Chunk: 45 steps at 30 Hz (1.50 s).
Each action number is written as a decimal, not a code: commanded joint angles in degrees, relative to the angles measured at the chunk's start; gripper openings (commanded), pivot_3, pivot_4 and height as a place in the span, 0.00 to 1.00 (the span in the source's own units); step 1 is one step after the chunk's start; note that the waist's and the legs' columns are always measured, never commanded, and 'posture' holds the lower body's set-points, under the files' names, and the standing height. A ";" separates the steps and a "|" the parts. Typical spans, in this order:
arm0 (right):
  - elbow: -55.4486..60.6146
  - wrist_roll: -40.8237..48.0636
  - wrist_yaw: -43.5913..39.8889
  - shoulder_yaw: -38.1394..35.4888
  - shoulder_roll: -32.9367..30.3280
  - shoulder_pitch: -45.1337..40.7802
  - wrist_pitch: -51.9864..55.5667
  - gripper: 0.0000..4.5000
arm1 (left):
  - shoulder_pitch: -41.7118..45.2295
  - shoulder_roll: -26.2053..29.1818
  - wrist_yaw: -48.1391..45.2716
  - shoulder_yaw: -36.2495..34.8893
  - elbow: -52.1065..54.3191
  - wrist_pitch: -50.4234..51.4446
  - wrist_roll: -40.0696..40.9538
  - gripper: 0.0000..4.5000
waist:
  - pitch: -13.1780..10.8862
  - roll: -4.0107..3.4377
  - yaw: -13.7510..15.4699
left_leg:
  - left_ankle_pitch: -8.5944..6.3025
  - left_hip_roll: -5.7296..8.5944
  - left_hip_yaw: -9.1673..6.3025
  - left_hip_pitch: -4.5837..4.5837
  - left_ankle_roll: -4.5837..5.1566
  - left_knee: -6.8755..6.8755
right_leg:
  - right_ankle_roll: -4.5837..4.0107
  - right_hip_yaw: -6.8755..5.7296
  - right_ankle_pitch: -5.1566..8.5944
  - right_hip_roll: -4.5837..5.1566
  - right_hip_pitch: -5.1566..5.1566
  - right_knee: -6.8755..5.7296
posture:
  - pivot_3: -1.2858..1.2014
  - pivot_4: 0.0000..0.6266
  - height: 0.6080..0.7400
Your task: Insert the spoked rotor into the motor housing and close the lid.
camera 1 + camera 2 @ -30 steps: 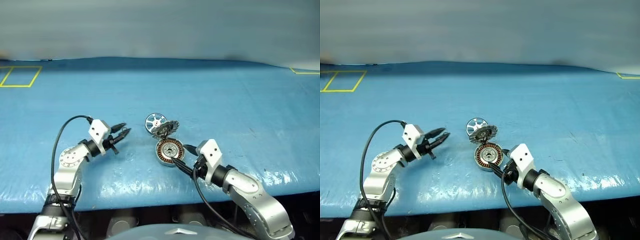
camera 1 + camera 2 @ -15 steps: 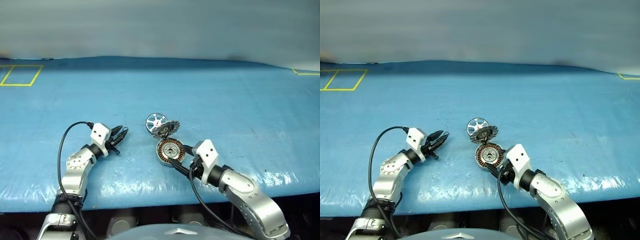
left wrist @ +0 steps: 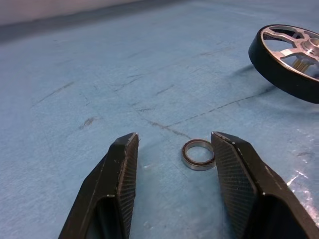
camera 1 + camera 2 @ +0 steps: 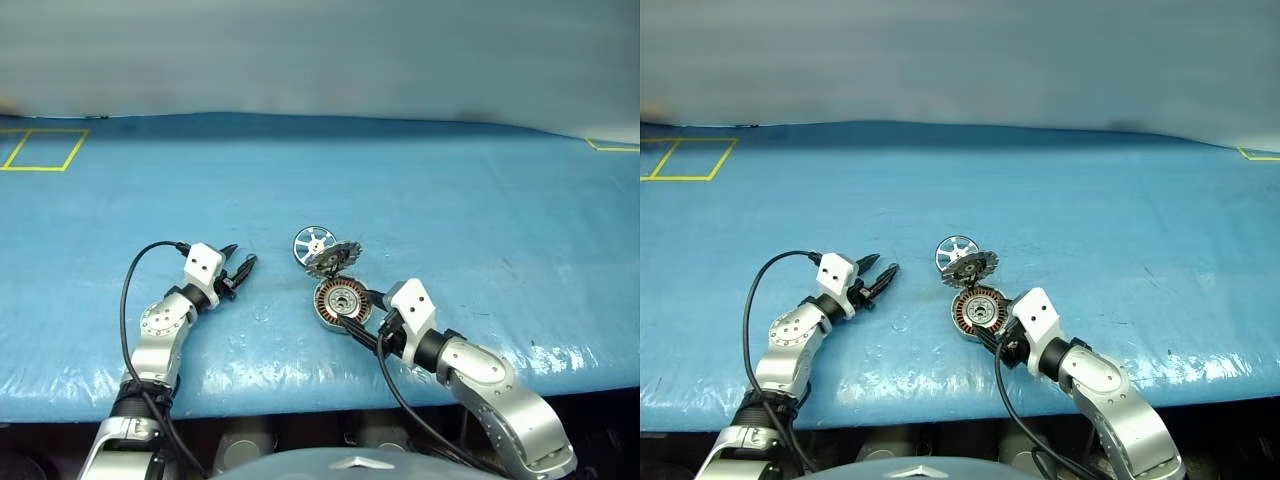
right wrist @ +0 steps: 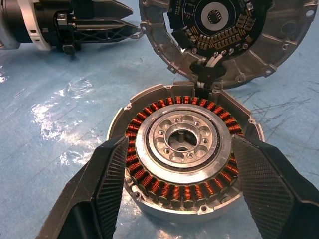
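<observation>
The motor housing (image 5: 182,164) lies on the blue mat with its copper windings showing. My right gripper (image 5: 180,142) is part open at it, one finger against each side of its rim. The lid (image 5: 219,35) stands open, tilted up from the housing's far edge (image 4: 332,259). Just beyond it, the spoked rotor (image 4: 312,243) rests on the mat and also appears in the left wrist view (image 3: 294,59). My left gripper (image 3: 174,137) is open and low over the mat, to the left of the rotor. A small metal ring (image 3: 198,154) lies between its fingers, close to one of them.
The blue mat (image 4: 450,200) covers the table, and its front edge runs beneath both arms. Yellow tape outlines sit at the far left (image 4: 40,150) and far right (image 4: 610,143) corners. A black cable loops over each forearm.
My left hand has sunk toward the mat and its jaws have spread wider. The right gripper and the housing have stayed put.
</observation>
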<state>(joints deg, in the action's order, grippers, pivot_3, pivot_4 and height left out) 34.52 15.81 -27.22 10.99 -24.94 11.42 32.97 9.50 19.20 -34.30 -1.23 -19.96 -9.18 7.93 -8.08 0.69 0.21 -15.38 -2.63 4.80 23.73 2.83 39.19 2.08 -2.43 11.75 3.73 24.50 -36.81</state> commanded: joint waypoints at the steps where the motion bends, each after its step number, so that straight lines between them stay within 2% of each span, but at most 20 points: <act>1: 1.03 -0.14 0.31 0.22 0.32 -0.28 -0.60 0.77 | 0.27 -0.54 -0.05 0.67 -0.34 0.19 -0.29 0.55 | 0.00 0.00 0.00 | 0.00 0.00 0.00 0.00 0.00 0.00 | 0.01 0.00 0.00 0.00 0.00 0.00 | 0.52 0.24 1.00; 7: 0.17 -0.91 0.70 0.91 0.63 -0.81 -0.66 0.77 | 2.41 -0.83 1.81 1.11 -2.41 4.83 -1.64 0.55 | 0.01 -0.01 0.37 | 0.01 0.01 -0.02 -0.05 0.01 0.04 | 0.12 0.00 0.04 0.00 -0.06 0.00 | 0.52 0.24 1.00; 14: 0.31 -1.78 1.46 1.64 0.96 -0.35 -0.71 0.77 | 1.96 1.05 0.66 2.39 4.43 16.51 -1.21 0.55 | 0.04 -0.05 0.44 | 0.02 -0.01 -0.01 -0.13 0.00 0.07 | 0.26 0.01 0.12 0.00 -0.10 -0.05 | 0.52 0.24 1.00; 23: -0.44 -2.66 1.56 2.94 1.39 -0.64 -1.01 0.77 | 2.01 2.47 -0.62 4.06 9.42 20.81 -1.87 0.55 | 0.04 -0.05 0.49 | 0.02 0.00 -0.01 -0.11 0.00 0.04 | 0.13 0.02 0.06 0.00 -0.08 -0.03 | 0.52 0.24 1.00; 36: -0.70 -3.79 2.35 2.92 1.48 -0.31 -0.98 0.77 | 1.52 3.31 2.31 3.72 5.20 20.36 -4.34 0.55 | 0.06 -0.05 0.48 | 0.02 -0.01 -0.02 -0.19 -0.01 0.05 | 0.18 0.02 0.09 0.00 -0.07 -0.04 | 0.52 0.24 1.00; 39: -0.65 -4.00 2.63 3.12 1.58 -0.35 -0.83 0.77 | 1.32 3.57 1.83 3.82 4.89 20.59 -3.82 0.43 | 0.09 -0.08 0.42 | 0.02 -0.02 -0.02 -0.24 -0.01 0.05 | 0.18 0.01 0.10 0.00 -0.04 -0.04 | 0.52 0.24 1.00; 43: -0.60 -4.24 2.68 3.30 1.67 -0.59 -0.66 0.77 | 1.25 3.82 2.22 3.94 4.17 20.66 -4.06 0.15 | 0.12 -0.09 0.39 | 0.02 -0.02 -0.02 -0.27 -0.01 0.05 | 0.19 0.01 0.10 0.00 -0.01 -0.04 | 0.52 0.24 1.00; 45: -0.78 -4.33 2.63 3.22 1.64 -0.74 -0.72 0.77 | 1.24 3.87 2.11 4.09 3.99 20.31 -4.06 0.14 | 0.13 -0.09 0.38 | 0.02 -0.02 -0.02 -0.27 -0.01 0.05 | 0.17 0.02 0.09 0.01 -0.01 -0.04 | 0.52 0.24 1.00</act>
<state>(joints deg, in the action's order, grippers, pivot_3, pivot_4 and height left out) 33.10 11.59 -24.95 14.83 -23.41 10.82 32.81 12.09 22.09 -32.70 2.41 -13.04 9.69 5.62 -7.95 0.60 0.59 -15.36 -2.66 4.79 23.46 2.82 39.24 2.24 -2.42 11.83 3.74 24.50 -36.85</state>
